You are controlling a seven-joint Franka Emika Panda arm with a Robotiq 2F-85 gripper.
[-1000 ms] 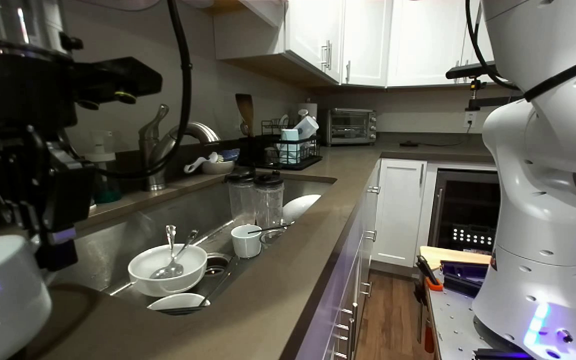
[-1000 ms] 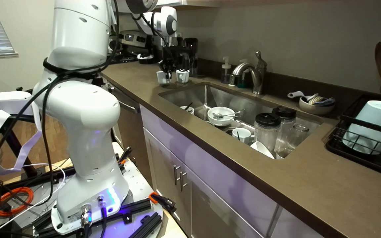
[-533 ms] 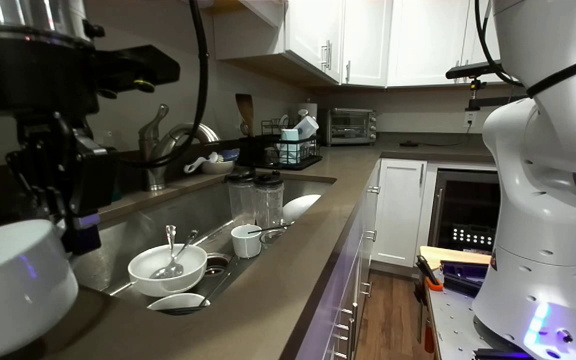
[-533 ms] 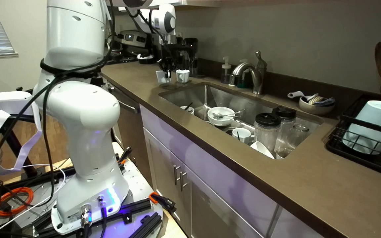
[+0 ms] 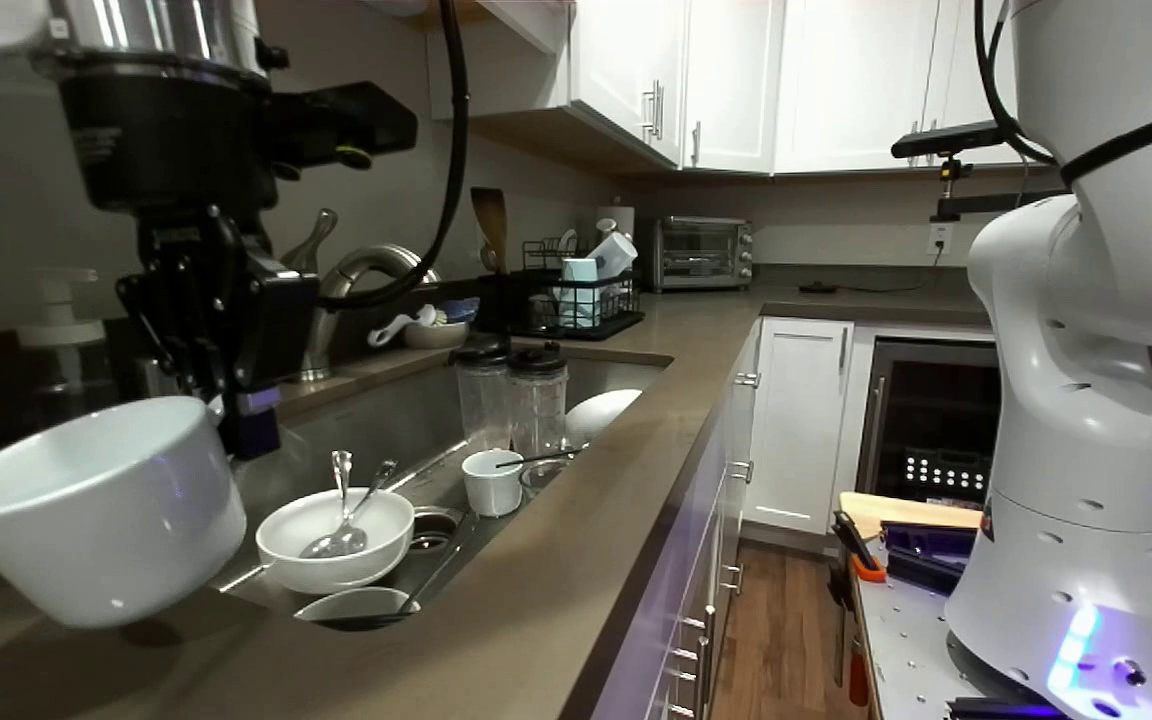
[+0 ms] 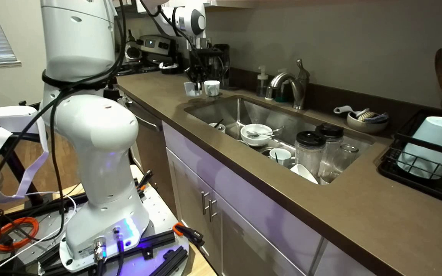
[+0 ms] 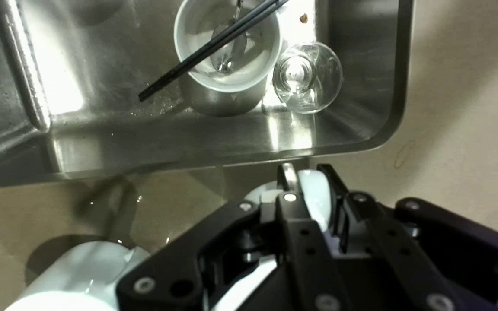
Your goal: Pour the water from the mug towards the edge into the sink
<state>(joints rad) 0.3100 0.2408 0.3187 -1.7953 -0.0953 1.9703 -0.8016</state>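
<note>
My gripper (image 5: 254,425) is shut on the white mug (image 5: 101,520), which hangs above the countertop beside the sink (image 6: 274,120). In the wrist view, a smooth white piece, apparently its handle (image 7: 317,194), sits between both fingers (image 7: 290,175). Most of the mug's body is hidden there behind the gripper. Its mouth leans away from the gripper in an exterior view, and any water inside cannot be seen. The sink's steel wall (image 7: 115,142) lies just ahead of the fingertips. The countertop's front edge (image 6: 267,189) runs along the cabinets.
Another white mug (image 6: 211,88) stands on the counter beside the held one. Inside the sink are a bowl (image 5: 336,572) with spoons, a small cup (image 5: 493,488), lidded jars (image 6: 309,153) and a clear glass (image 7: 307,77). The faucet (image 6: 297,92) rises behind the basin.
In an exterior view, my gripper and the mug have shifted right and somewhat upward, bringing the whole mug into sight with its mouth tilted more. The grip has stayed the same.
</note>
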